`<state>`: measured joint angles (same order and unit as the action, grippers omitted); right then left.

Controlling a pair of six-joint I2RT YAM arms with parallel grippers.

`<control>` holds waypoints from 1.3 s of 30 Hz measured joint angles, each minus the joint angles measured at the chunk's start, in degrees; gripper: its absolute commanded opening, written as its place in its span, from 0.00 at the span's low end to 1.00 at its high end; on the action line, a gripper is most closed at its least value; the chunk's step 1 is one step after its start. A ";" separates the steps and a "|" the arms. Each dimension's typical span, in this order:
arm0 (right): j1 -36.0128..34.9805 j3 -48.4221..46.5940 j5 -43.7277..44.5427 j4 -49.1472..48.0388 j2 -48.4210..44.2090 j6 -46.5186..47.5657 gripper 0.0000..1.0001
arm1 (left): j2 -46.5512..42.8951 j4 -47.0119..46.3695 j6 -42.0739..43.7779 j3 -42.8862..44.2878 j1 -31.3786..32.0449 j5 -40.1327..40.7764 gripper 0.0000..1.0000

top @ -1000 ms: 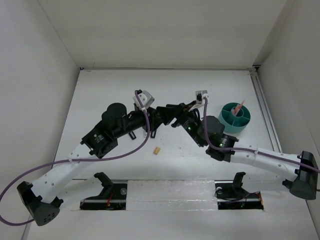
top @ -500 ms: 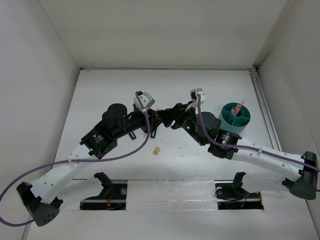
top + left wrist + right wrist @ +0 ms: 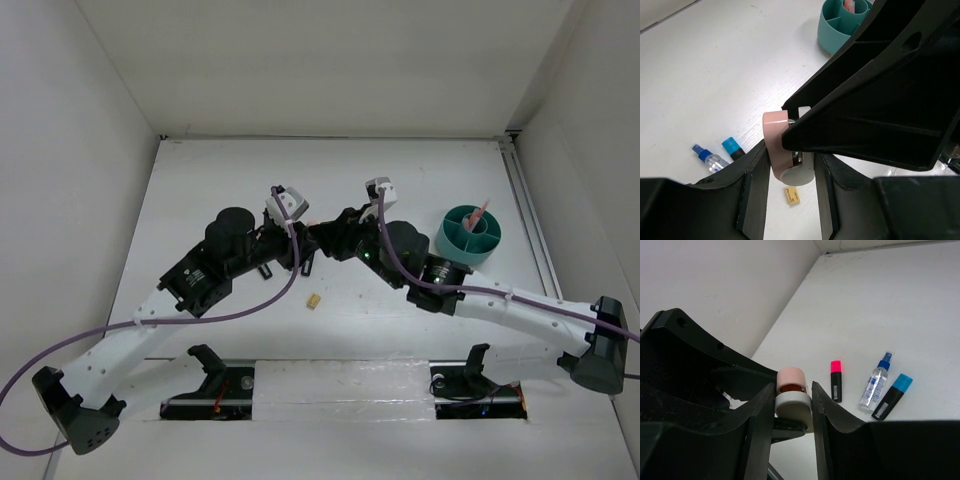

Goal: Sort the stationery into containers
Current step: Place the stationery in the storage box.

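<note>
- left tool (image 3: 790, 167): narrow, its fingers (image 3: 756, 192) sit against both sides of the pink block (image 3: 776, 150). The block is held clear of the desk (image 3: 220, 180).
- right tool (image 3: 792, 401): comes in head-on to the left tool, fingertips overlapping it. Its jaws are narrow on the same block, and its pads (image 3: 762, 420) look to be in contact with the white lower part on both sides.
- The block has a pink upper part and a white lower part, and it sits between both pairs of fingers at once.
- tan piece (image 3: 792, 195): on the desk, seen in the gap between the left tool's fingers, beneath the block.
- blue-capped marker (image 3: 732, 148) and clear bottle (image 3: 707, 156): side by side on the desk, out past the left tool's left finger.
- pink-capped marker (image 3: 836, 381): on the desk just off the right tool's right finger, beside the bottle, not touching it.
- teal cup (image 3: 468, 260): well apart from both tools, on the right tool's side. A salmon pencil (image 3: 481, 213) leans in one compartment.
</note>
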<state>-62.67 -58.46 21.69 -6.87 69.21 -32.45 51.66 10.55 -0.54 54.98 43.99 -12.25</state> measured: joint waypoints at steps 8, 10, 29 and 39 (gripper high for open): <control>0.46 0.04 -1.46 -1.27 0.52 0.37 0.00 | -0.55 0.98 -0.20 0.02 -0.11 1.09 0.53; 0.81 0.13 -1.60 -1.29 0.50 0.61 0.00 | -0.85 1.01 -0.31 0.07 0.04 0.61 0.71; 25.18 13.68 3.54 -0.46 -11.13 9.31 0.00 | 0.70 -0.04 -4.85 4.59 0.68 12.50 1.00; 55.84 22.71 2.23 -2.67 -23.78 13.22 0.00 | 7.37 2.49 -10.08 7.65 0.66 28.37 1.00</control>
<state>-6.83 -35.75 23.92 -9.54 45.43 -19.22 59.02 13.04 -10.61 62.63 44.64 16.12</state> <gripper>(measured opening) 0.380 0.997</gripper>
